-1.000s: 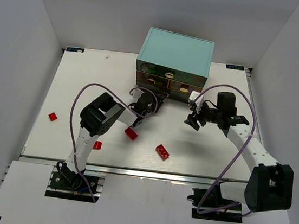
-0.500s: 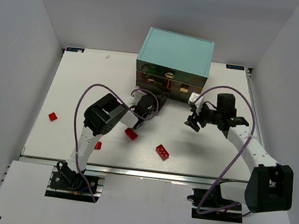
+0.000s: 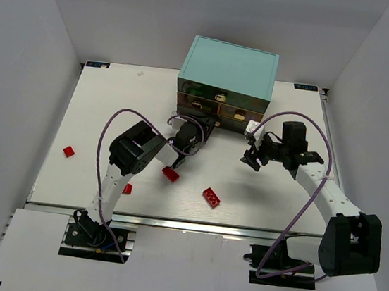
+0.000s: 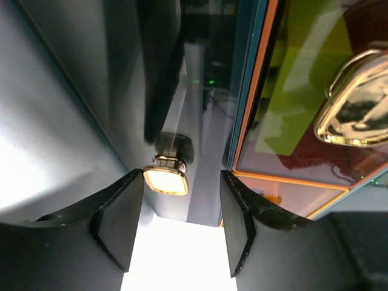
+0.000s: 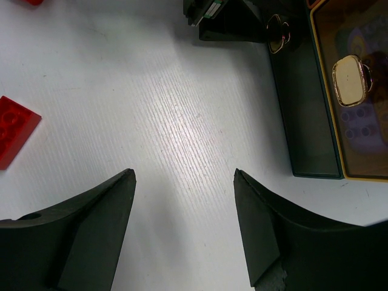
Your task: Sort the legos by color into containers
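At the cabinet (image 3: 229, 64), left fingers (image 4: 118, 224) frame a drawer knob (image 4: 167, 180).
Spread either side, seemingly to pull; right fingers (image 5: 91, 230) hover released nearby.

Colour rundown: the cabinet (image 3: 229, 63) has a light teal top over a dark frame. Up close, one drawer front (image 4: 303, 91) is see-through with orange edging, and yellow-green and dark red show behind it. The small knob (image 4: 165, 180) is cream with a gold rim. The other knob (image 5: 350, 79) is cream and gold too, on a drawer (image 5: 303, 121) that's see-through brownish with yellow edging. The table (image 3: 114, 107) is white with a fine streaky grain. The loose legos are all bright red: (image 3: 170, 174), (image 3: 211, 197), (image 3: 69, 151), (image 3: 127, 188). The left arm (image 3: 108, 184) and right arm (image 3: 324, 190) are white with black joints, and the cable (image 3: 298, 114) is purple. The left gripper (image 4: 180, 176) and right gripper (image 5: 183, 173) are plain black.
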Tool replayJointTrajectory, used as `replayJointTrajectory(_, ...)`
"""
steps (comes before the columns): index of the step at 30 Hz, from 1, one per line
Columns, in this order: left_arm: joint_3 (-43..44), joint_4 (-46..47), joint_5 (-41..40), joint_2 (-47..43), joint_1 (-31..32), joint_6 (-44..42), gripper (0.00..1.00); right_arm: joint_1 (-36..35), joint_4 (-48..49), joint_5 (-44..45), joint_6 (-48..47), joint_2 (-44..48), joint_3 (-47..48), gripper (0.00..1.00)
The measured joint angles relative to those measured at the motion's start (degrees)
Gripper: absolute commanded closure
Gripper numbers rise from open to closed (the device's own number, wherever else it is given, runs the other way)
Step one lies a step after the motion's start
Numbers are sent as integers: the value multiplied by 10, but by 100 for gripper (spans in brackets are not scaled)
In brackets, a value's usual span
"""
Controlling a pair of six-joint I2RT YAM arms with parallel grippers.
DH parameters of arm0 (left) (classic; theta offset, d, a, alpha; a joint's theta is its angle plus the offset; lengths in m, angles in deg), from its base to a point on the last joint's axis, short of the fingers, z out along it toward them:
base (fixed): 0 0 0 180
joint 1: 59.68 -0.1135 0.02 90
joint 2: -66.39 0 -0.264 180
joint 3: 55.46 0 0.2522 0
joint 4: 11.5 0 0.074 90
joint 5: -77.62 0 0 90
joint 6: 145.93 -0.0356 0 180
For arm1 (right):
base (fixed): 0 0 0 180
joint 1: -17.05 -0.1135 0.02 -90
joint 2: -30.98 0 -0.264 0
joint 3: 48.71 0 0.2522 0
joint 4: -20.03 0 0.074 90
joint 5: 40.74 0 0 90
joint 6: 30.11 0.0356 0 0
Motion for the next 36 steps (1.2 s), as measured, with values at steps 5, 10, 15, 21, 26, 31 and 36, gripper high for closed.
replayJointTrajectory(5,17,-12,0,10,-1,1,40,1,0,5,0,0,0,29)
replayJointTrajectory(10,27,-28,9,18,2,2,46,3,0,7,0,0,0,28)
replayJointTrajectory(15,31,-33,10,19,2,5,63,3,0,7,0,0,0,28)
replayJointTrajectory(21,30,-24,13,22,1,10,75,3,0,7,0,0,0,28)
replayJointTrajectory(26,5,7,19,20,2,13,76,4,0,7,0,0,0,28)
replayJointTrajectory(31,-66,41,43,-12,6,14,76,4,-1,6,-3,0,0,28)
replayJointTrajectory(36,-160,59,65,-68,12,15,75,4,-3,2,-5,0,-1,28)
